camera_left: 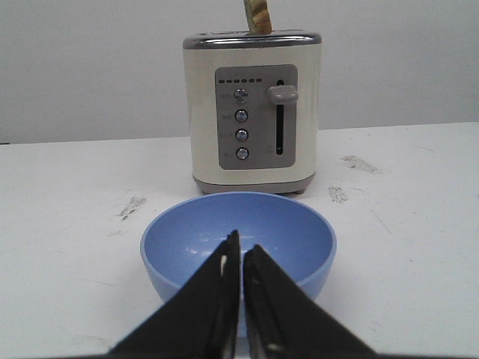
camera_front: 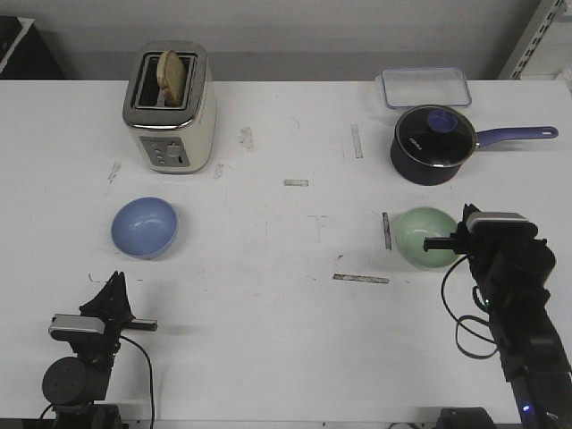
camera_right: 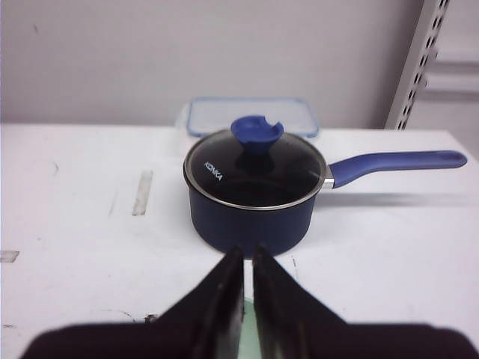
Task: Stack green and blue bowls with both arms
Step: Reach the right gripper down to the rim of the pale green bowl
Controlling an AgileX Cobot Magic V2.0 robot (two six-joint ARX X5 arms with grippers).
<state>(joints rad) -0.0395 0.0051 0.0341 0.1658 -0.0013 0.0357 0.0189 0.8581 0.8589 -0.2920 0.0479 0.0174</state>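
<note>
The pale blue bowl (camera_front: 144, 227) sits upright on the white table at the left, in front of the toaster. My left gripper (camera_front: 114, 282) is a short way nearer than the bowl and apart from it. In the left wrist view that gripper (camera_left: 241, 244) is shut and empty, with the blue bowl (camera_left: 299, 232) just beyond its tips. At the right stands the mint green bowl (camera_front: 424, 234). My right gripper (camera_front: 466, 215) is held well above the height of its rim. It (camera_right: 248, 251) is shut, and a sliver of the green bowl (camera_right: 248, 318) shows below the narrow slit between the fingers.
A cream toaster (camera_front: 170, 112) with a slice of bread stands at the back left. A dark blue lidded saucepan (camera_front: 433, 143) has its handle pointing right, just beyond the green bowl. Behind it is a clear food box (camera_front: 425, 87). Tape marks dot the table (camera_front: 286, 304).
</note>
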